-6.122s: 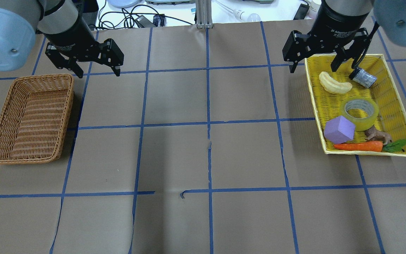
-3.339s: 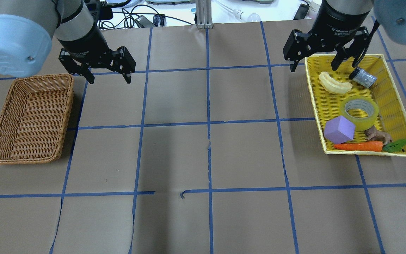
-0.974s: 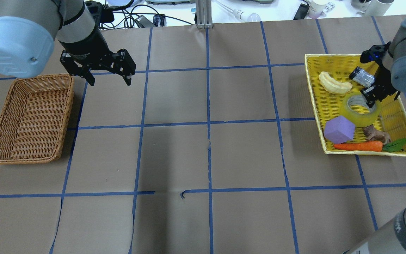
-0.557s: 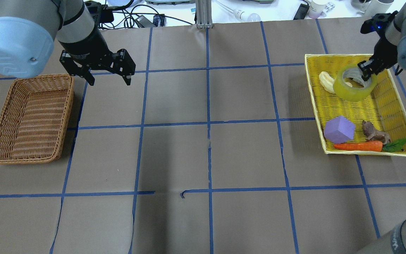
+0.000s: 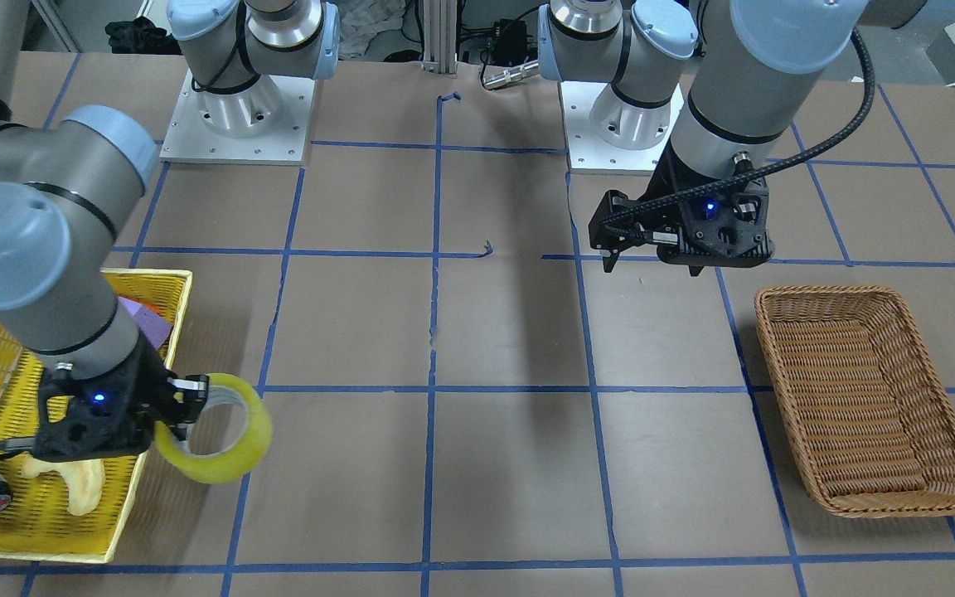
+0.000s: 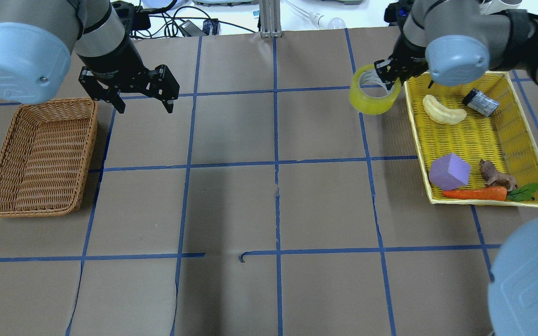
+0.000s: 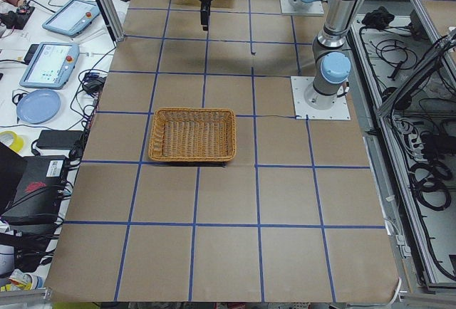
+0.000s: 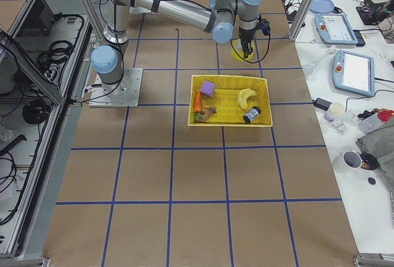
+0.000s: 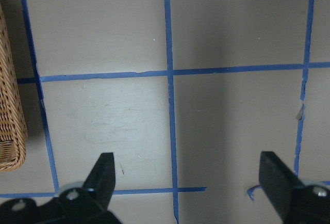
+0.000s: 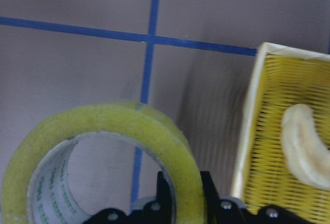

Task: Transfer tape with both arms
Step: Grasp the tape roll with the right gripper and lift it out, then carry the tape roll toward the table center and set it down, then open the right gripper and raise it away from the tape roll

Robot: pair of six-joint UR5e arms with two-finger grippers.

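Observation:
The yellowish-green tape roll (image 6: 372, 99) hangs in the air just left of the yellow tray's (image 6: 417, 135) far left corner, over the brown table. My right gripper (image 6: 387, 77) is shut on the roll's wall, one finger inside the core and one outside; the right wrist view shows the tape (image 10: 103, 131) pinched at its lower right. In the front-facing view the tape (image 5: 220, 452) sticks out past the tray edge from the right gripper (image 5: 183, 408). My left gripper (image 6: 145, 105) is open and empty, hovering right of the wicker basket (image 6: 92, 135).
The yellow tray holds a pale banana-shaped piece (image 6: 444, 112), a grey can (image 6: 481, 101), a purple block (image 6: 449, 171), a carrot (image 6: 477, 193) and a small brown animal figure (image 6: 498, 176). The table is brown paper with blue tape lines.
My right gripper has lifted the tape out of the tray and carried it left past the tray's edge. The left arm has held still for the last second.

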